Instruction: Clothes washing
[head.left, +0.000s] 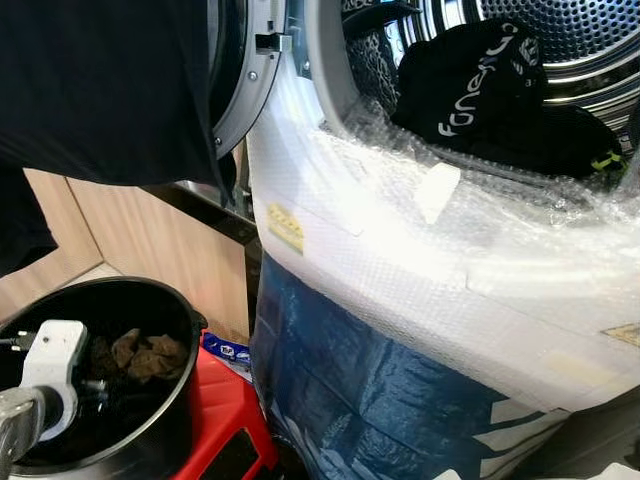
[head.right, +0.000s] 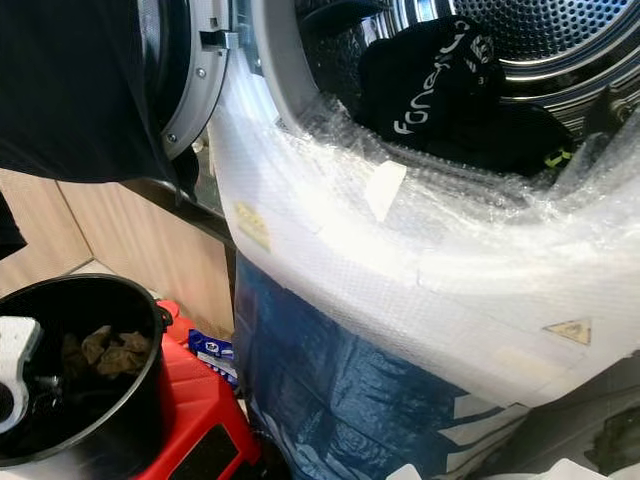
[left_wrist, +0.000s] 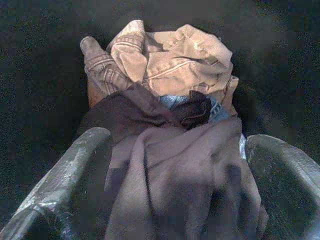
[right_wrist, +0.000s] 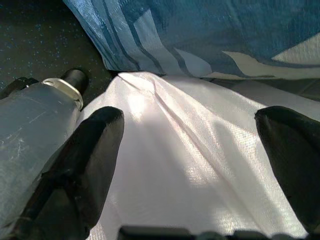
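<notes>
The round steel perforated drum of the washing machine (head.left: 560, 40) stands open at upper right, and a black garment with white lettering (head.left: 470, 85) lies in its mouth, just behind the lower rim. The front of the machine is wrapped in clear bubble wrap (head.left: 420, 260) over a blue plastic sheet (head.left: 370, 390); the wrap bulges up against the drum's lip. The grey-rimmed round door (head.left: 245, 90) hangs open to the left, with a dark cloth (head.left: 100, 80) hanging in front of it.

Low at left, a round black bucket (head.left: 175, 400) sits on a red plastic stool (head.left: 225, 420), close beside the blue-wrapped front. Crumpled tan clothes (head.left: 150, 355) lie in its bottom. The left arm reaches down into the bucket.

From the left wrist, the left tool (left_wrist: 177, 165) has its fingers spread either side of a brownish-mauve garment (left_wrist: 180, 185), not closed on it; beyond lie tan denim-like clothes (left_wrist: 165, 60) and a scrap of blue cloth.

From the right wrist, the right tool (right_wrist: 190, 145) hangs with fingers apart over a white woven plastic sheet (right_wrist: 200, 165), beside the blue sheet and a dark speckled floor (right_wrist: 45, 45).
</notes>
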